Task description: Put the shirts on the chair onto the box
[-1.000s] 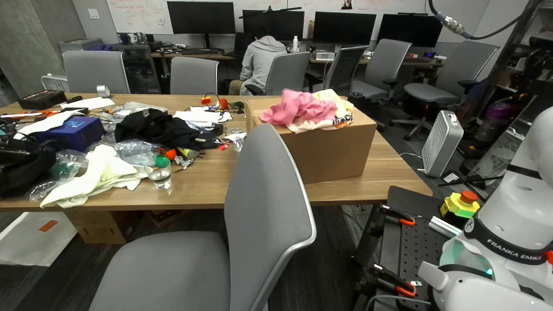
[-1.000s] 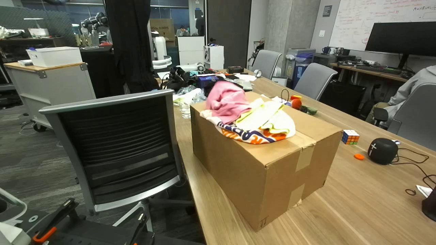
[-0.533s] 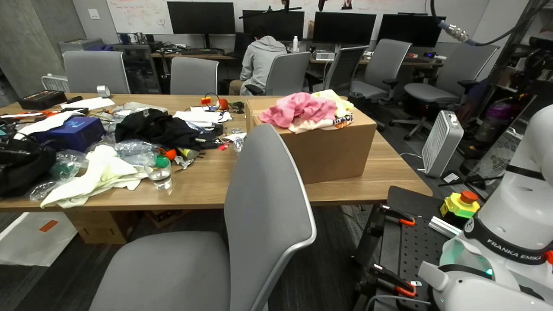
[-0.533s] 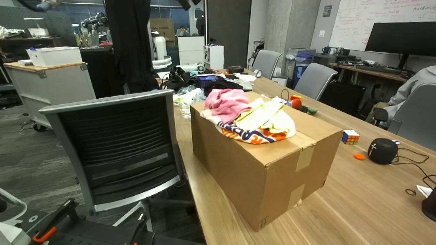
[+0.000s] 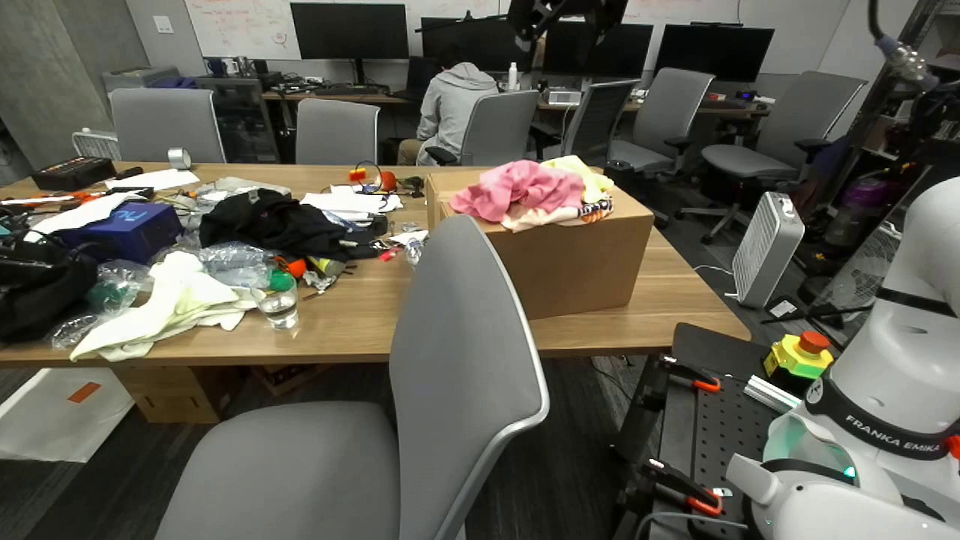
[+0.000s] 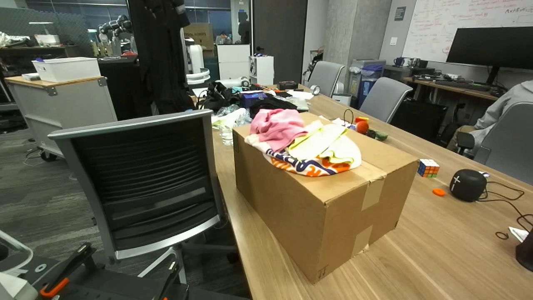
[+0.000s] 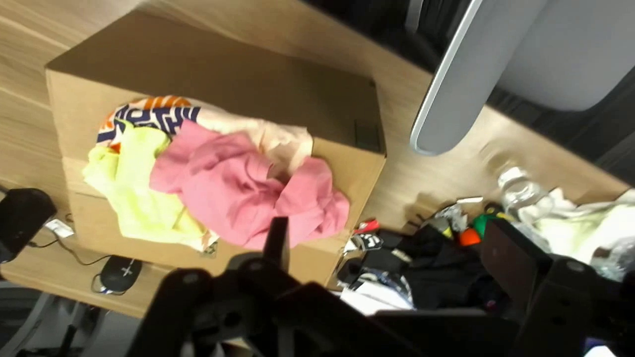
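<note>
Pink shirt [image 5: 521, 187] and yellow shirt [image 5: 590, 177] heaped over a printed shirt [image 5: 555, 215] on the box [image 5: 577, 270], heap's long axis left to right along the box's length in an exterior view, pink end left, claw [image 7: 387, 230] above, released, jaws spread.

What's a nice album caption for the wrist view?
Past open jaws: a cardboard box topped with a pink shirt, a yellow shirt and a printed shirt.
</note>
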Controlling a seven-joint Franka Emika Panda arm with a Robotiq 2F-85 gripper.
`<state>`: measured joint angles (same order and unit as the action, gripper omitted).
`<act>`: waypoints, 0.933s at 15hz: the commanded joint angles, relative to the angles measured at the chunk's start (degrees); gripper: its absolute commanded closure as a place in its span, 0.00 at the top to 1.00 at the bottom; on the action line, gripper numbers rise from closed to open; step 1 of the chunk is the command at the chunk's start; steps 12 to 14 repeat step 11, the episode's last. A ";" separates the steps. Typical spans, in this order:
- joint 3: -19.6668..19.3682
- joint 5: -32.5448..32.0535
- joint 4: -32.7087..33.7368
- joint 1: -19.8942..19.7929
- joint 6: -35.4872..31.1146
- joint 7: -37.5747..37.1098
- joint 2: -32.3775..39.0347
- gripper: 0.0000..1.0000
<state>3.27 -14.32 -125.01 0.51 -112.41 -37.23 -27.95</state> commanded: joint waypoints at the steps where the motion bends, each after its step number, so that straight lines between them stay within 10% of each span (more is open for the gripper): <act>1: -1.33 8.81 -7.40 1.77 4.51 12.16 -11.85 1.00; 7: -1.96 19.47 -13.39 4.25 11.98 27.01 -23.27 1.00; 14: -0.04 19.01 -13.09 2.03 12.08 26.13 -22.71 1.00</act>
